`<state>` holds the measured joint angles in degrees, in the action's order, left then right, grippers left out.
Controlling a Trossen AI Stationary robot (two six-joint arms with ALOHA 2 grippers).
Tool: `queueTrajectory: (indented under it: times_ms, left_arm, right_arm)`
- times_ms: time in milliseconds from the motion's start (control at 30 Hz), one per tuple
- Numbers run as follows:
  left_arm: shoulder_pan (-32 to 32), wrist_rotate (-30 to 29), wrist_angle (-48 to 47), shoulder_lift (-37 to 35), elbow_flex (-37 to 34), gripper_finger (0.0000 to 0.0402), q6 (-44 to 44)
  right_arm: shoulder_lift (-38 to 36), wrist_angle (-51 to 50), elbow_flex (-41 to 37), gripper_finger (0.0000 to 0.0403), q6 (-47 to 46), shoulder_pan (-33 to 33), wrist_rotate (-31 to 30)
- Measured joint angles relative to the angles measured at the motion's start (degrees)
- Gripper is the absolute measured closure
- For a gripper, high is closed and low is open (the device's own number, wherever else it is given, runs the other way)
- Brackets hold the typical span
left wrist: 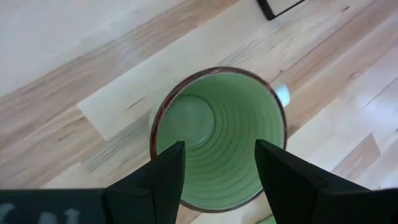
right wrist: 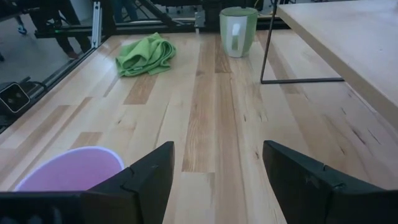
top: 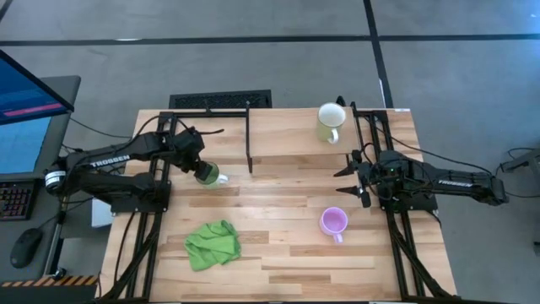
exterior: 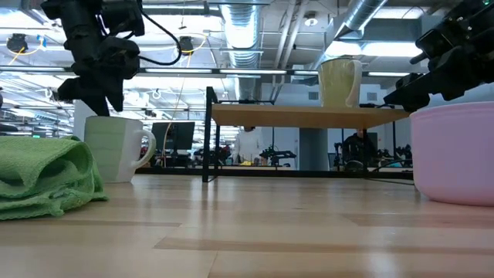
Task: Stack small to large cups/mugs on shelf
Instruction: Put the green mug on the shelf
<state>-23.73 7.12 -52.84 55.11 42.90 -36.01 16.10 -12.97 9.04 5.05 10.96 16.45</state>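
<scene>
Left hand [left wrist: 217,171] wide, directly over green mug [left wrist: 217,134], nothing held. Right hand [right wrist: 214,177] wide beside purple mug [right wrist: 68,171]. Cream mug [top: 330,122] alone on shelf [top: 287,131]; both stackings remain.

Counter [top: 278,253]: smooth, satin planked wood. Shelf [top: 287,135]: light wood on thin black metal legs. Mugs [left wrist: 217,137]: glazed, ribbed inside. Cloth [top: 213,243]: soft, matt, crumpled.

Bright, even overhead light casts soft shadows on the table [top: 278,245]; the near cloth [exterior: 46,174] is blurred.
</scene>
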Motion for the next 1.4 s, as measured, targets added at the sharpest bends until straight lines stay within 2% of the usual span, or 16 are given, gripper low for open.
queueTrajectory:
  times_ms: [233,367,533,800,1133,1400]
  left_arm:
    - [0.00,-5.77,-1.46,-0.02,6.01,0.0216,3.02]
    - [0.00,-9.03,-5.28,-0.07,7.28,0.0216,2.61]
    - [0.33,-9.46,-11.87,0.04,7.25,0.0216,-0.91]
    - [4.26,-9.75,-11.84,0.37,7.25,0.0216,-7.12]
    - [8.69,-14.01,-13.78,0.55,7.25,0.0216,-13.11]
    - [10.63,-14.22,-13.70,4.35,7.25,0.0216,-14.30]
  right_arm:
    - [0.00,-0.05,0.00,0.0135,-0.01,0.00,0.00]
    - [0.00,-0.89,0.00,0.0135,-0.03,0.00,0.00]
    - [0.00,-2.03,0.00,0.0135,-0.05,0.00,0.00]
    - [0.00,-2.03,0.00,0.0135,0.01,0.00,0.00]
    - [0.00,-2.02,0.00,0.0135,0.99,0.00,0.00]
    - [0.00,-2.03,0.00,0.0135,1.00,0.00,0.00]
